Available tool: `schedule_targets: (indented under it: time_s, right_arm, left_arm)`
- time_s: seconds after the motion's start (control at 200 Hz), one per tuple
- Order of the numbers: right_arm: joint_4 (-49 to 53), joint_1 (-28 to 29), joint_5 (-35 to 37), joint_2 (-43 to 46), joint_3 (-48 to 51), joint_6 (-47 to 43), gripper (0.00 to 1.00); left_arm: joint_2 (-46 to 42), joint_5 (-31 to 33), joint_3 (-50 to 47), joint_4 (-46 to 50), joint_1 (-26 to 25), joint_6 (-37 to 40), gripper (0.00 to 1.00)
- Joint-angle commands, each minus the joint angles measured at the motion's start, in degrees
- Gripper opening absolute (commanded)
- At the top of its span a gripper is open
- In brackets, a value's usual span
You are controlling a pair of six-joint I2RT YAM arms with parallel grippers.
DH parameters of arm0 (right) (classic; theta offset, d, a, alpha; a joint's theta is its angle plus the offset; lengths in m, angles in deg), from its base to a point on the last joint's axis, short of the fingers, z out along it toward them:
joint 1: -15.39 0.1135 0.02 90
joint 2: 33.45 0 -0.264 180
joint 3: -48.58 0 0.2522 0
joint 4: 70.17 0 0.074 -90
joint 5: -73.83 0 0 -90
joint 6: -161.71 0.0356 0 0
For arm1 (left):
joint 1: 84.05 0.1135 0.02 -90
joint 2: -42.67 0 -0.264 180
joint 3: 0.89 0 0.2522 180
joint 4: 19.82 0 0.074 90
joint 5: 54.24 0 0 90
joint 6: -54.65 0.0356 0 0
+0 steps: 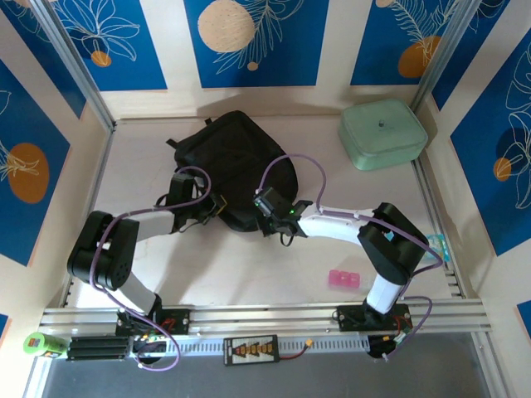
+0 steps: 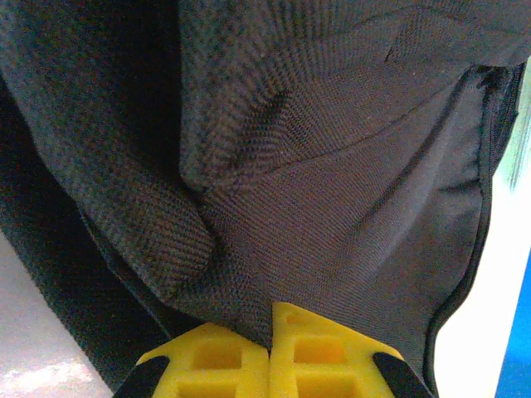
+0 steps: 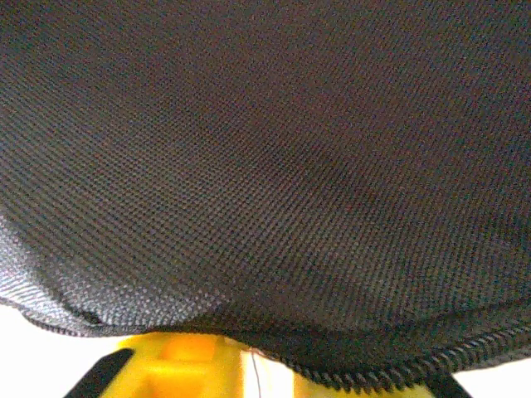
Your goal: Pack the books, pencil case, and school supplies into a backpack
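The left gripper (image 2: 270, 348) is clenched on fabric at the near edge of the backpack (image 1: 232, 162). The right gripper (image 1: 262, 212) meets that edge just beside it (clenched or not, I cannot tell). The pink block (image 1: 344, 278) lies to the near right of the backpack, closer to the right gripper.

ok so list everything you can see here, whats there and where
backpack: one, black, far middle of the table
padded case: one, mint green, far right corner
pink block: one, pink, near right of the table
teal piece: one, teal, right edge, partly hidden
green object: one, green, near left end of the rail, too small to identify
left gripper: one, yellow fingers, shut on backpack fabric
right gripper: one, yellow fingers, beneath the backpack's zip edge, open or shut unclear
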Motion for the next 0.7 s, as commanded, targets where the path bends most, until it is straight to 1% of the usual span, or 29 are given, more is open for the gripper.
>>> schedule_targets:
  time_s: [0.0, 0.08, 0.175, 0.285, 0.4, 0.545, 0.605, 0.695]
  right_arm:
    - [-4.10, -0.19, 1.29, 1.46, 0.54, -2.47, 0.11]
    - [-2.51, -0.20, 3.72, 2.20, 0.93, -0.72, 0.00]
    - [2.41, -0.84, 9.59, 2.60, 1.26, 5.22, 0.00]
    - [5.95, -3.47, 10.86, 3.34, 2.88, 10.40, 0.00]
    - [6.45, -7.35, 8.54, 5.22, 4.69, 12.32, 0.00]
    - [7.31, -11.54, 3.36, 5.82, 2.96, 9.52, 0.00]
    - [7.78, -12.12, 0.37, 5.73, 1.80, 6.97, 0.00]
    - [8.15, -11.29, -3.53, 6.04, 1.16, 3.36, 0.00]
  left_arm:
    - [-0.09, -1.62, 1.64, 1.28, 1.09, 2.25, 0.00]
    - [-0.08, -1.55, 1.69, 2.02, 1.38, 2.93, 0.00]
    - [-0.21, -1.08, 1.51, 2.90, 2.09, 3.42, 0.00]
    - [-0.56, -0.17, 1.25, 4.02, 2.58, 4.05, 0.00]
    - [-0.60, -0.48, 1.42, 4.56, 2.69, 4.82, 0.00]
    - [-0.29, -0.34, 2.32, 5.39, 2.70, 6.05, 0.00]
    - [0.45, -0.39, 3.87, 6.33, 2.72, 7.15, 0.00]
    - [1.94, -0.22, 7.04, 8.36, 2.85, 9.25, 0.00]
